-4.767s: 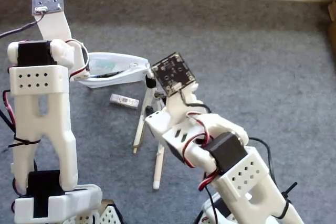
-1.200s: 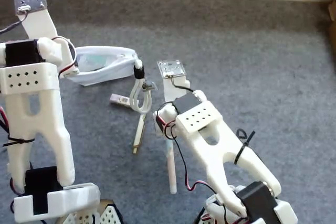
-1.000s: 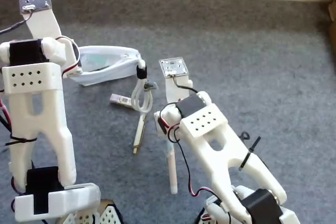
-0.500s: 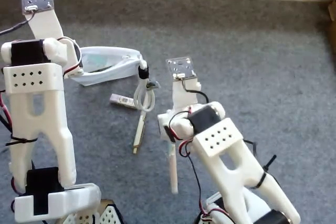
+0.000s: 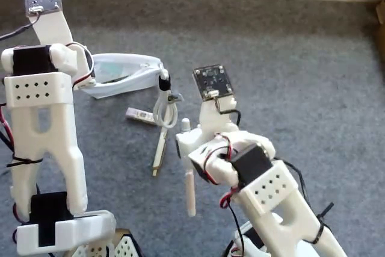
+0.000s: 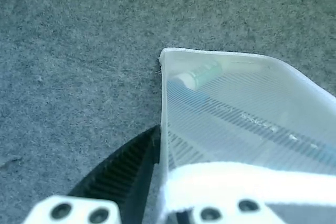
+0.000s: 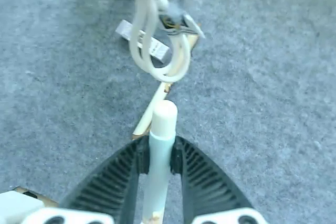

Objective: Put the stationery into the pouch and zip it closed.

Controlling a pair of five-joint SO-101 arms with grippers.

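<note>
My right gripper (image 7: 160, 153) was clamped on the white pen (image 7: 163, 121), its tip near the pouch's cord loop (image 7: 157, 51). My left gripper (image 6: 157, 148) pinched the pouch (image 6: 236, 114) wall. The pouch lay on grey carpet (image 5: 289, 58), with a pencil (image 5: 160, 145) just beside.

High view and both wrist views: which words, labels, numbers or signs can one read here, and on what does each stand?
No text can be read in any view.
On the small white flat piece lying on the grey carpet: dark marks, too small to read.
On the thin pen inside the clear striped plastic pouch: faint print, blurred.
On the white pen in the right gripper: no print seen.
</note>
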